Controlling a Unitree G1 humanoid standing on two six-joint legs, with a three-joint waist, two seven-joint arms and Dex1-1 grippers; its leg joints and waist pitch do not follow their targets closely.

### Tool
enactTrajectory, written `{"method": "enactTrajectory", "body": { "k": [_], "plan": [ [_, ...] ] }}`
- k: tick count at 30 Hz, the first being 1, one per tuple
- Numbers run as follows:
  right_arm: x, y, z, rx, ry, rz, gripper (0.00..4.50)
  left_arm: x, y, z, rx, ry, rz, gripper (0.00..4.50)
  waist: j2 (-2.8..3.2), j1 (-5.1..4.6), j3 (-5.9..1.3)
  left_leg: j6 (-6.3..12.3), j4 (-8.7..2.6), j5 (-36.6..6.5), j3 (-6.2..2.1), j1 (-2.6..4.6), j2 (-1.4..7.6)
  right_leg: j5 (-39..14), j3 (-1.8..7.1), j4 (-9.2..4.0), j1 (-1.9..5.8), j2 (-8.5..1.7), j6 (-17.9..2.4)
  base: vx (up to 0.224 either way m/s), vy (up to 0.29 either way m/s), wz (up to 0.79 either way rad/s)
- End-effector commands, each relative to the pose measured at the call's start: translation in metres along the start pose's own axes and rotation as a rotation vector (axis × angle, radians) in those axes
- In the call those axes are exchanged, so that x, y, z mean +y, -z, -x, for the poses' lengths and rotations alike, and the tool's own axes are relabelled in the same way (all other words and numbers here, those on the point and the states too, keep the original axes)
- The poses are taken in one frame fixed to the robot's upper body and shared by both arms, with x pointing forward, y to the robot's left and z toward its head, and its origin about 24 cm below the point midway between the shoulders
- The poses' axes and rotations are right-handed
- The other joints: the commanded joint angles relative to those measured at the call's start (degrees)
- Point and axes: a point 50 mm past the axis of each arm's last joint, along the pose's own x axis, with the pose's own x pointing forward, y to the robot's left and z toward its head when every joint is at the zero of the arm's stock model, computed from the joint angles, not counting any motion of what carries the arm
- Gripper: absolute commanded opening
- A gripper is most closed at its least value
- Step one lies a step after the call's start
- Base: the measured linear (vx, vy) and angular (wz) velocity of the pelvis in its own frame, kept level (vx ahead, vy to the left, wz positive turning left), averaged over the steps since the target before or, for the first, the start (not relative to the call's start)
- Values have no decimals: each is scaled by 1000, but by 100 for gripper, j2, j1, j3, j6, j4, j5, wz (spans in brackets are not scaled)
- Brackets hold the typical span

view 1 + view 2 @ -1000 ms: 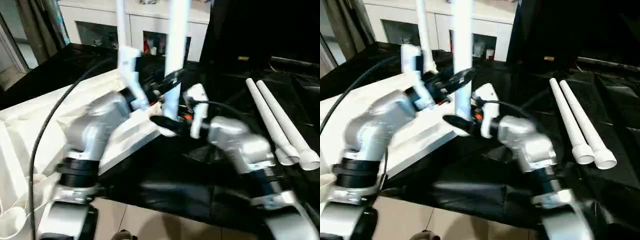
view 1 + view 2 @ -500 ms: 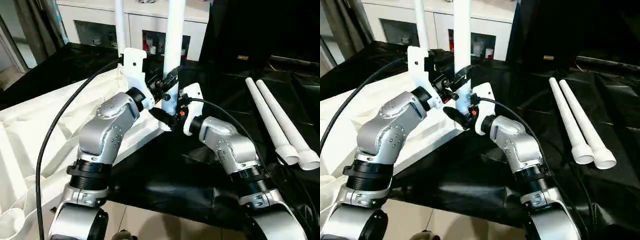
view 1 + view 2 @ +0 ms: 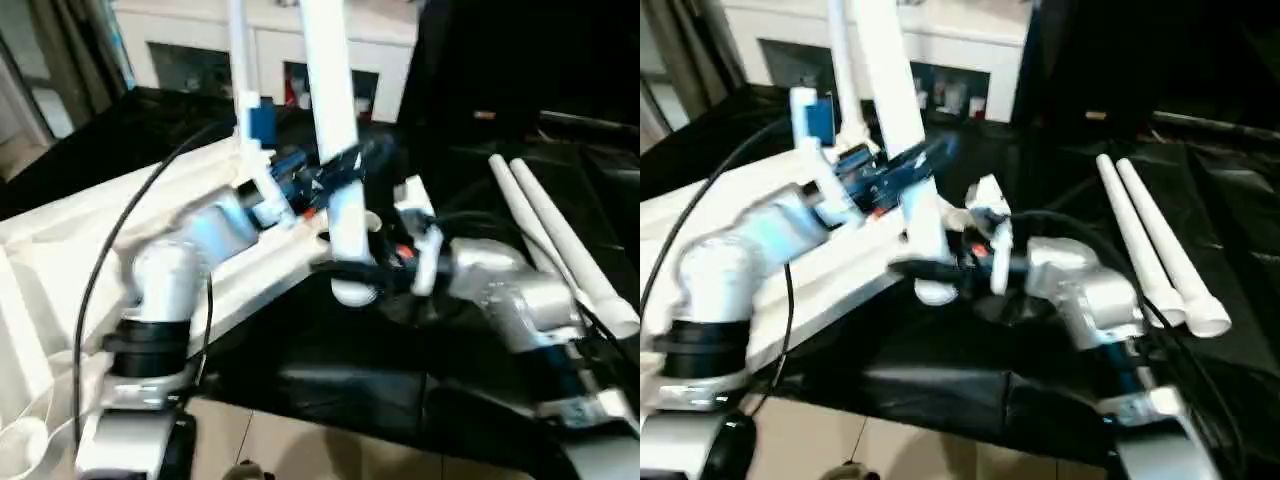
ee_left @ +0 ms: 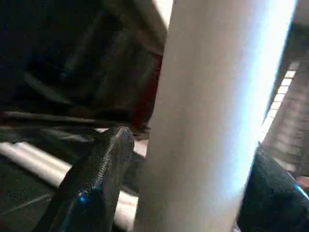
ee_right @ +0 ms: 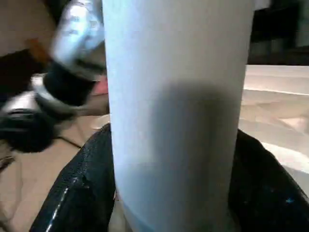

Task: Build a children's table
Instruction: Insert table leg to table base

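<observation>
Tilted since before, the leg (image 3: 335, 150) leaned beside my tabletop (image 3: 60, 250); right gripper (image 3: 345, 268) clamped it, left gripper (image 3: 345, 165) I couldn't tell. Black sheet (image 3: 330, 390) beneath tabletop, cabinet (image 3: 300, 50) behind.

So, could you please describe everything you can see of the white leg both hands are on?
The leg is a smooth, round white tube, plastic by its look, with a wider collar at its lower end. It stands tilted, top leaning left, its foot at the upturned tabletop's near corner. The left hand straddles it midway; the right hand holds it just above the collar, black fingers on either side.
</observation>
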Motion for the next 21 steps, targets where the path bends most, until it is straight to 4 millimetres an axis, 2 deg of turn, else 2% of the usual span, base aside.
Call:
{"method": "enactTrajectory", "body": {
  "k": [1,8,12,13,14,15,17,18,21],
  "plan": [
    [8,-4,2,-5,-77,-2,263,-2,-2,-1,0,23,21,277,56,13,-453,53,-409,-1023,-123,94,299,-691,286,-419,335,-423,-1327,0,0,0],
    [14,0,5,25,-122,-4,263,-3,-3,-2,-2,35,39,230,36,36,-477,58,-389,-820,-121,83,292,-523,283,-399,346,-427,-1324,0,0,0],
    [12,1,5,35,-103,1,263,-1,-4,-2,-12,11,27,206,33,35,-470,44,-393,-884,-121,89,295,-676,284,-421,343,-431,-1279,0,0,0],
    [11,1,4,30,-89,1,298,0,-5,-2,-9,-2,15,205,24,31,-468,43,-395,-877,-123,84,294,-697,283,-423,347,-429,-1261,0,0,0],
    [6,-1,3,11,-41,8,298,1,-5,-2,-7,-23,4,205,24,31,-469,44,-396,-864,-124,85,296,-705,284,-427,344,-431,-1249,0,0,0],
    [3,-3,2,-3,-8,13,333,2,-6,-3,-5,-35,-2,202,29,20,-467,25,-402,-886,-127,81,298,-740,283,-424,341,-433,-1237,0,0,0],
    [0,-5,1,-14,18,14,338,5,-6,-3,8,-70,-24,199,26,7,-467,-9,-400,-890,-128,83,289,-761,282,-429,337,-425,-1192,0,0,0],
    [-3,-5,0,2,53,29,358,8,-5,-3,29,-116,-45,194,28,9,-472,-28,-403,-883,-132,96,298,-762,284,-427,330,-423,-1156,0,0,0],
    [-9,-6,-1,41,121,44,382,18,-3,-3,90,-264,-104,191,28,8,-481,-58,-402,-806,-133,97,297,-638,285,-405,333,-420,-1126,0,0,0]
  ]
}}
